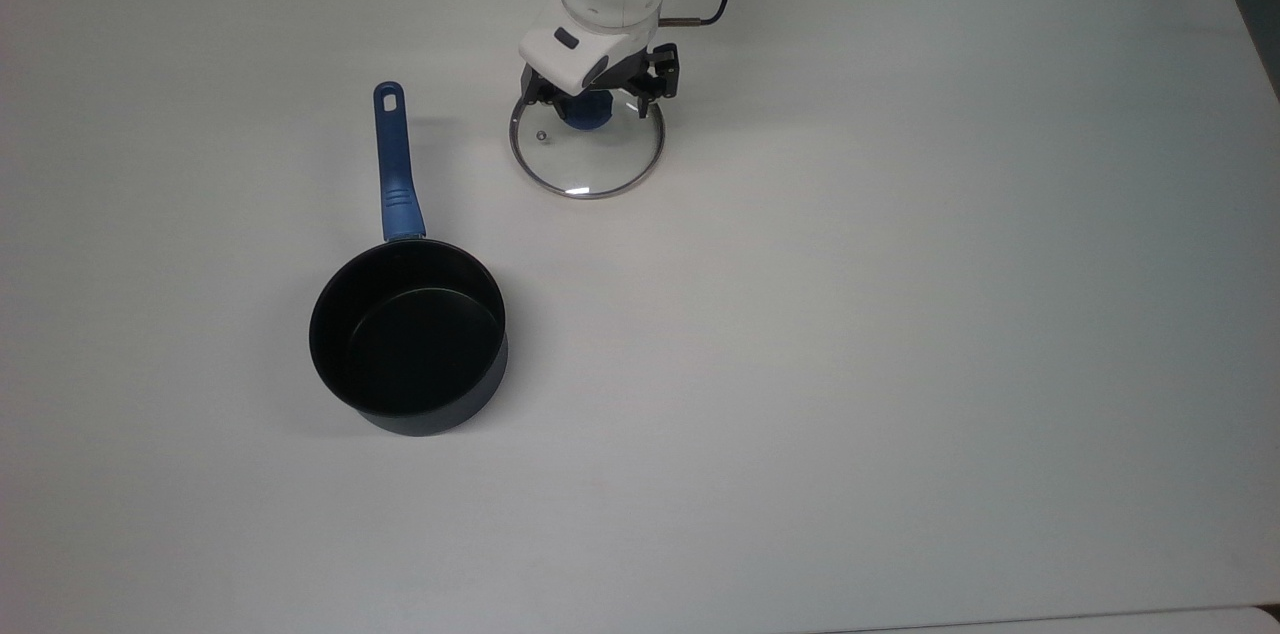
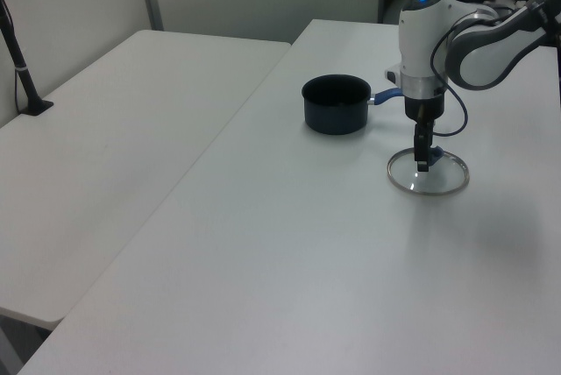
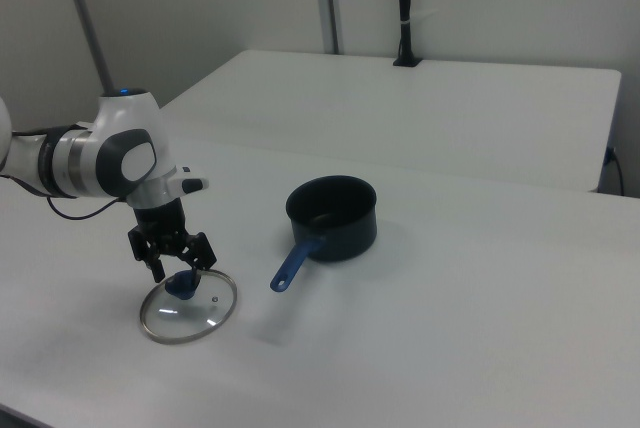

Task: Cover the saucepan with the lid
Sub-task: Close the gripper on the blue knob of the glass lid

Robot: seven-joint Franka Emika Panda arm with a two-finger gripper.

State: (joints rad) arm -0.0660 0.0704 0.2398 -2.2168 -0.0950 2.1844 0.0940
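While the gripper (image 1: 592, 109) is straddling the blue knob with fingers spread wide, the lid (image 1: 587, 149) is lying flat at 1 o'clock from the saucepan (image 1: 408, 338). Off-centre closing risks a slipping, tilting lid.

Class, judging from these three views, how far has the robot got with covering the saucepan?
Done: the gripper is down at the lid's blue knob, fingers apart on either side of it.
In hand: closing on the knob; the lid lies flat on the table.
Left: lift it, carry it to the open saucepan, and set it on the rim.
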